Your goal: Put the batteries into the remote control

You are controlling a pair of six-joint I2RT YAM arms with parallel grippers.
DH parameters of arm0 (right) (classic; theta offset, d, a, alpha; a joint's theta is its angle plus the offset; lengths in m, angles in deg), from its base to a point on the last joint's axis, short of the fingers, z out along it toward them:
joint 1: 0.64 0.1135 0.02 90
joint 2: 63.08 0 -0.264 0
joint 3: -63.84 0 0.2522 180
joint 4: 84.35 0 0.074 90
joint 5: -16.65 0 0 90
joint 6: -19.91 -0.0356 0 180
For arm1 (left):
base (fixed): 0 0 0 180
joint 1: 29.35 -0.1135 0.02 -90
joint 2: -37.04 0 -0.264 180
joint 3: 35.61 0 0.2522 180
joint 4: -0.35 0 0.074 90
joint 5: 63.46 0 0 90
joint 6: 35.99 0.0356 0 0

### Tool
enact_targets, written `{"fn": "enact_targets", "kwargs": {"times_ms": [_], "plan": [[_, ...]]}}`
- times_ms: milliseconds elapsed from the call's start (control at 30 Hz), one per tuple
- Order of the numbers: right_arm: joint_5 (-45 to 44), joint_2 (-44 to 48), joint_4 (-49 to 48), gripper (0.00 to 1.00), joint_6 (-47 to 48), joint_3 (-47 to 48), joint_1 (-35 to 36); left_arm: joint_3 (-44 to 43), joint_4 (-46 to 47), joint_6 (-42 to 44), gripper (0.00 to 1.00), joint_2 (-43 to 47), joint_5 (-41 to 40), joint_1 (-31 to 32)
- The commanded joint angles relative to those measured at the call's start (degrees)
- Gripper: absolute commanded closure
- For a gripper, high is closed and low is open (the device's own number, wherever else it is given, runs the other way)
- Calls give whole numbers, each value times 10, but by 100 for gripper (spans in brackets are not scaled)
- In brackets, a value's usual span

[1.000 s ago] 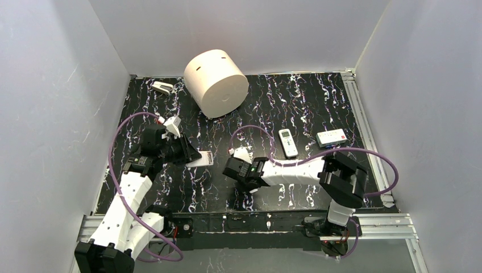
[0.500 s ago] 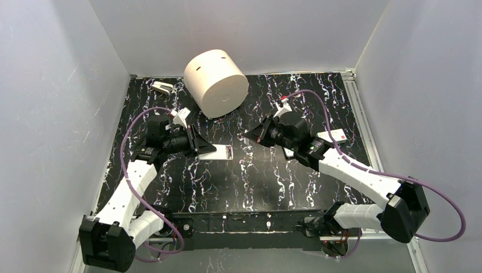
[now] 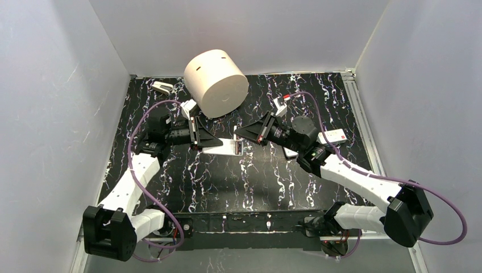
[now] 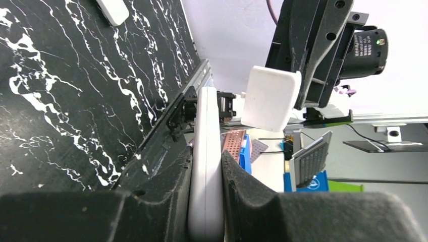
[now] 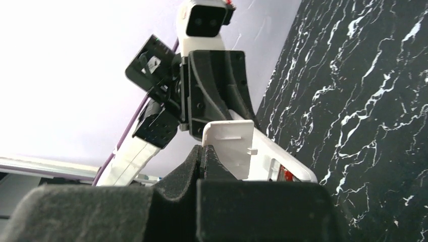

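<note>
cover brought to the remote
the cover (image 4: 270, 98), pinched in the right gripper (image 3: 240, 135), has been swung over to the remote (image 3: 230, 148), clamped by the left gripper (image 3: 216, 143) above the table's (image 3: 295, 102) middle; batteries (image 5: 285, 175) seem seated, closing remains.

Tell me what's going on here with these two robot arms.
The left gripper is clamped on a white remote, holding it up off the table. The right gripper pinches the small white battery cover and holds it close beside the remote, not fitted on. What looks like a red battery shows in the remote's open compartment.
</note>
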Motion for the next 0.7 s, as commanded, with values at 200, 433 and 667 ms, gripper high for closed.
{"fn": "enact_targets", "kwargs": {"times_ms": [200, 433, 667], "plan": [[30, 29, -83, 99, -52, -30, -1, -57, 24, -45, 100, -42, 72, -7], [15, 34, -109, 99, -74, -54, -1, -66, 28, -55, 100, -55, 81, -8], [18, 31, -116, 99, -83, -61, -1, -62, 28, -55, 100, -52, 81, -8]]}}
